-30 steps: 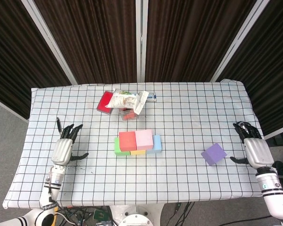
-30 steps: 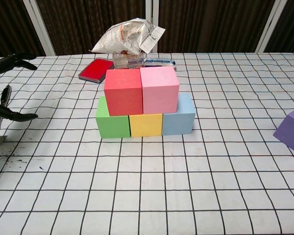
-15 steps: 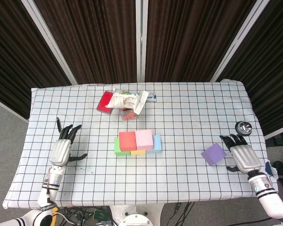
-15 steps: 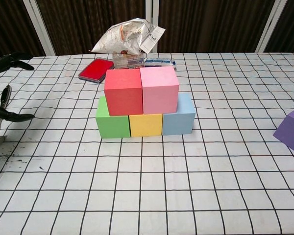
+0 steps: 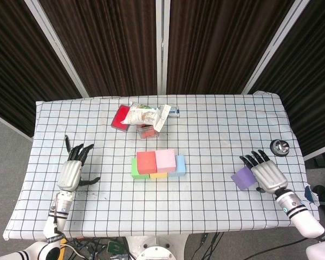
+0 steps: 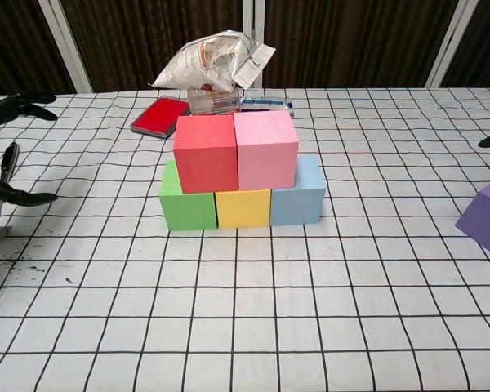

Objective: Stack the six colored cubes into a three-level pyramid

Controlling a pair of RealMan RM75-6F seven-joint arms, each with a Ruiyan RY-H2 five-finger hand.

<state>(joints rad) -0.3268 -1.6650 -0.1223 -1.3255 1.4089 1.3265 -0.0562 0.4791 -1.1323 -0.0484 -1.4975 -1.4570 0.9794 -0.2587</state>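
Note:
At the table's middle a green cube (image 6: 187,201), a yellow cube (image 6: 242,207) and a light blue cube (image 6: 298,194) form a row. A red cube (image 6: 205,153) and a pink cube (image 6: 265,149) sit on top of them. The purple cube (image 5: 244,177) lies apart at the right, partly cut off at the edge of the chest view (image 6: 486,214). My right hand (image 5: 267,174) is just to the right of it with fingers spread, close to its side and holding nothing. My left hand (image 5: 73,169) hovers open at the table's left.
A crumpled snack bag (image 5: 144,115), a red flat case (image 5: 120,116) and a small clear box (image 6: 215,100) lie behind the stack. A small metal cup (image 5: 279,147) stands near the right edge. The checked cloth (image 5: 206,206) extends well in front of both hands.
My right hand has moved left and down from the table's right edge up to the purple cube, uncovering the metal cup. The left hand and the stack stayed put.

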